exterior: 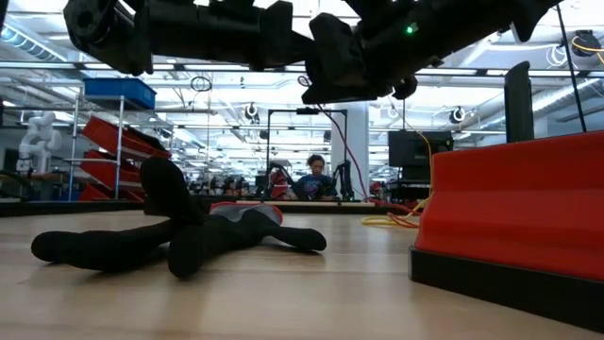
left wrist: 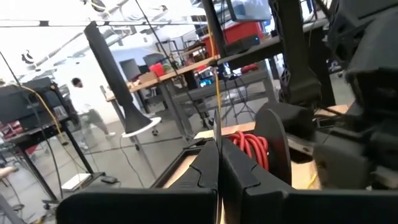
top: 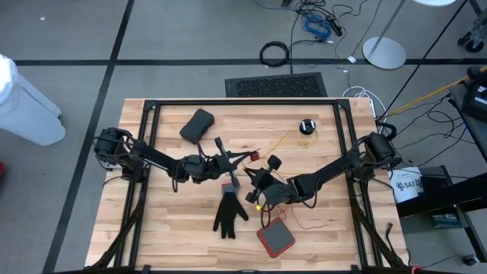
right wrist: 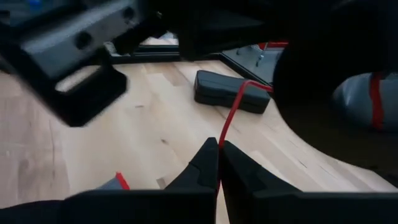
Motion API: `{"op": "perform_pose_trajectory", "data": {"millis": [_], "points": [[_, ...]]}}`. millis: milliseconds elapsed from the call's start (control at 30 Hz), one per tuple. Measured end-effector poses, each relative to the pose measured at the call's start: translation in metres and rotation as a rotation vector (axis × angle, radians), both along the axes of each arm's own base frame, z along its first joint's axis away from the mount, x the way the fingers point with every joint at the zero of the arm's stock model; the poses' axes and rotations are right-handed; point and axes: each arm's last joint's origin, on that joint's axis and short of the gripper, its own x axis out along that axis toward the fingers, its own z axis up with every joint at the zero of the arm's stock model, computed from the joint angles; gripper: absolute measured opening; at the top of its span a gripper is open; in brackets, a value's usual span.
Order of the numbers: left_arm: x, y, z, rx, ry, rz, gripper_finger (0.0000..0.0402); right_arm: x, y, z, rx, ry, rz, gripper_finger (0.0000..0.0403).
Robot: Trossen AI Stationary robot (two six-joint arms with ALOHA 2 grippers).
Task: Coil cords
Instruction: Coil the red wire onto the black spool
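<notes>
1. Fingers of the left gripper (left wrist: 217, 177) are pressed together on a thin yellow cord (left wrist: 217, 112) that rises straight up from between the tips, seen from the left wrist.
2. Right gripper (right wrist: 219, 163) is likewise pinched closed, on a thin red strand (right wrist: 231, 118) that climbs from the fingertips and bends off toward a dark mass above.
3. Both grippers meet over the middle of the wooden table (top: 175, 243) in the overhead picture, the left gripper (top: 230, 161) just beside a small red end piece (top: 253, 156), the right gripper (top: 259, 183) close by on its other side.
4. Yellow cord (top: 285, 139) runs from that meeting point across the boards to a small black round puck (top: 307, 126) near the table's far edge; more thin cord lies loose on the boards beside the right arm.
5. Black glove (top: 229, 213) lies flat just beside the grippers on the near side, a red square box (top: 275, 238) near it, and a black pouch (top: 197, 125) sits well apart toward the far side.
6. At table height, both arms hang above the glove (exterior: 179, 236), off the surface.
</notes>
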Motion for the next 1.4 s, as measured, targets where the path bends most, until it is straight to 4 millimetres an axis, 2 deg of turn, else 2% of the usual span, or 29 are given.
{"op": "perform_pose_trajectory", "data": {"millis": [133,300,500,667,900,1200,1400], "points": [[0.0,-0.001,-0.002,0.036,0.03,0.003,0.0,-0.001,0.002,0.002,-0.004,-0.005,0.007,0.0],[0.0,-0.004,-0.009,0.068,0.12,0.003,0.0,-0.007,0.007,0.017,-0.015,-0.027,0.016,0.0],[-0.002,-0.013,-0.013,0.105,0.157,0.003,0.0,-0.026,0.012,0.035,-0.04,0.008,-0.002,0.0],[-0.004,-0.022,-0.013,0.108,0.156,-0.014,0.0,-0.044,0.006,0.043,-0.001,0.082,-0.027,0.0],[-0.006,-0.032,-0.013,0.105,0.152,-0.062,0.0,-0.06,-0.004,0.042,-0.002,0.181,-0.084,0.0],[-0.008,-0.039,-0.009,0.054,0.114,-0.105,0.0,-0.062,-0.007,0.039,0.001,0.208,-0.096,0.0],[-0.009,-0.038,-0.001,0.035,0.028,-0.108,0.0,-0.061,-0.007,0.04,0.0,0.204,-0.095,0.0]]}}
